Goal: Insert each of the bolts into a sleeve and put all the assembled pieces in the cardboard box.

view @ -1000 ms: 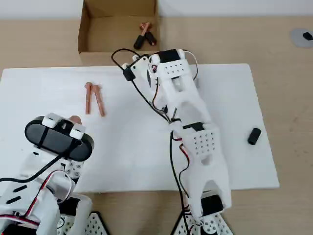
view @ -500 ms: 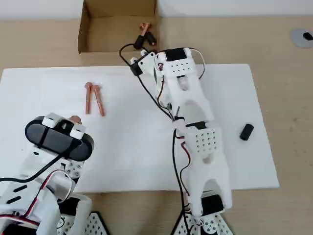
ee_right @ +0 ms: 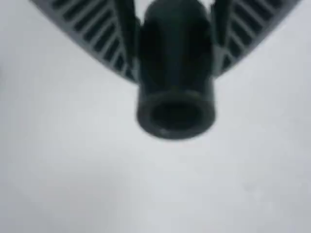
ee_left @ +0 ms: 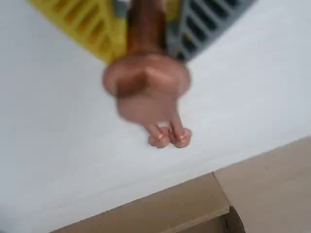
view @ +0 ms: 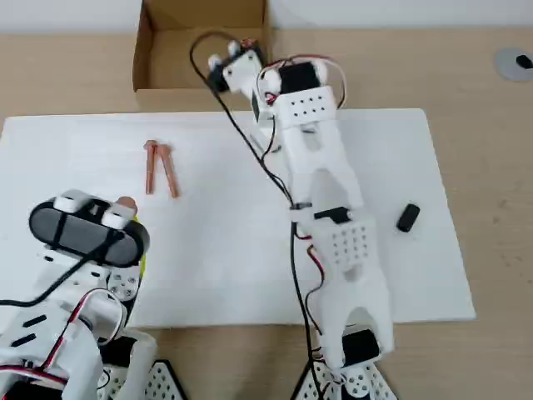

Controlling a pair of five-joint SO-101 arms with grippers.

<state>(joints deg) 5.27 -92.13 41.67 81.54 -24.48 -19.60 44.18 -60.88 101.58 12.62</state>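
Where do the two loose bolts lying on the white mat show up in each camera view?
High view: loose bolts side by side on the white mat, toward the picture's left.
Left wrist view: the loose bolts just past the held bolt.
Right wrist view: a held black sleeve instead.
Shared landmark: the white mat.

High view: overhead, straight down on bench [view: 487, 83], cardboard box [view: 183, 58] at far edge. Left wrist view: very close behind held bolt [ee_left: 146, 85], facing across white mat [ee_left: 58, 126] to loose bolts [ee_left: 169, 138] and box corner, shared with high view. Right wrist view: very close on sleeve [ee_right: 176, 68].
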